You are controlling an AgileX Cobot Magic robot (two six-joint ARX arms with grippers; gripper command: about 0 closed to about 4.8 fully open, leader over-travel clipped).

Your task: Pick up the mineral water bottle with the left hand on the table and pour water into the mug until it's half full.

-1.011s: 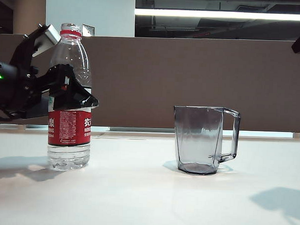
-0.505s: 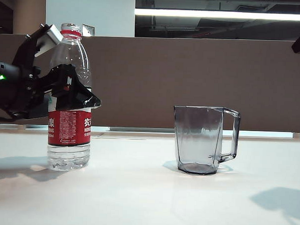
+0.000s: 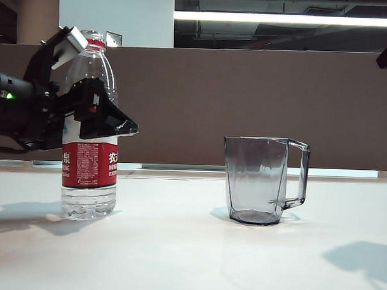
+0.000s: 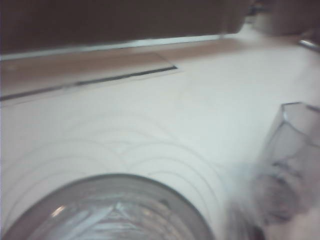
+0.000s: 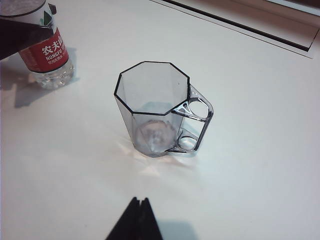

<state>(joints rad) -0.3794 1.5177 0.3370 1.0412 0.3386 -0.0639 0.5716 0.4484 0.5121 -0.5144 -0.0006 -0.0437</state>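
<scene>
The mineral water bottle [image 3: 90,141] stands upright on the white tabletop [image 3: 177,246], well apart from the mug [image 3: 259,179], which sits empty and upright nearer the middle with its handle turned away from the bottle. The left gripper [image 3: 96,113] is at the bottle's upper body above the red label, its black fingers [image 3: 108,120] spread wide on either side of it; whether they touch the plastic cannot be told. The right gripper, a dark tip [image 5: 134,222] of which shows high above the mug, is shut on nothing.
</scene>
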